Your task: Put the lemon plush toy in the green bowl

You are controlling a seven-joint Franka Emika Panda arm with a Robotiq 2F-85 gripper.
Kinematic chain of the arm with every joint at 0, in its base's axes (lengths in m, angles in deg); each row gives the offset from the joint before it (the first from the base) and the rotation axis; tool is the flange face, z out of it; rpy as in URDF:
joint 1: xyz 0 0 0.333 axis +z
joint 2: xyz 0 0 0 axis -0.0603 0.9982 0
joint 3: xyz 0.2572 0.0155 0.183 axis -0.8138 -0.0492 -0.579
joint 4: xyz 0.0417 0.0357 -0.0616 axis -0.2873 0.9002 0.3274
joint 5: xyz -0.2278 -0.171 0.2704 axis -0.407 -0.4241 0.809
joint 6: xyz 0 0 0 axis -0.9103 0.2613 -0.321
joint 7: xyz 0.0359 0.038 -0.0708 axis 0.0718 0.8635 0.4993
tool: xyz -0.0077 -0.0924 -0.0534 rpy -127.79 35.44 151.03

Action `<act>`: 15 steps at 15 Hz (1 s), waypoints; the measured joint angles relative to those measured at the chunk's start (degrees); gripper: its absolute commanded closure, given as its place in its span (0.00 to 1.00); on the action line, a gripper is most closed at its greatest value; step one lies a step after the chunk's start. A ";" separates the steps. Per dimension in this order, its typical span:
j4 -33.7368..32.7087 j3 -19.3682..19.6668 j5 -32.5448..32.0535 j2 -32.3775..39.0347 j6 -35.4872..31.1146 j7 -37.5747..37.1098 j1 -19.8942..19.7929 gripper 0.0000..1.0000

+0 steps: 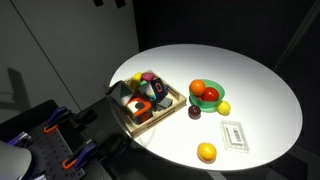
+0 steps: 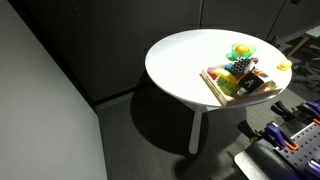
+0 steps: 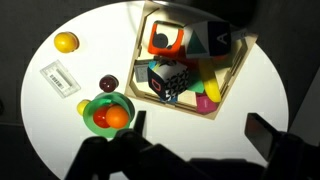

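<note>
The jaws, seen in the wrist view, are spread wide and empty above the round white counter (image 1: 260, 90). The lemon plush toy (image 1: 206, 152) lies alone by the counter's near edge, well apart from the green bowl (image 1: 203, 104), which holds an orange fruit toy (image 1: 198, 88) and a red fruit toy (image 1: 211, 95). A wooden tray (image 1: 162, 112) of toys stands left of the bowl, with a pale yellow ball (image 1: 223, 108) just right of it.

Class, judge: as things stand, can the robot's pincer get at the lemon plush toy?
Probably yes: the lemon plush toy lies alone on bare table, apart from the card, and the open pincer hovers above.
</note>
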 measured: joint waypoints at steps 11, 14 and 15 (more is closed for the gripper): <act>-2.01 5.43 3.94 5.82 -9.36 -0.24 -6.03 0.00; -3.73 6.28 5.17 8.59 -8.57 -0.87 -7.36 0.00; -4.26 6.44 5.24 9.48 -8.30 -1.18 -7.80 0.00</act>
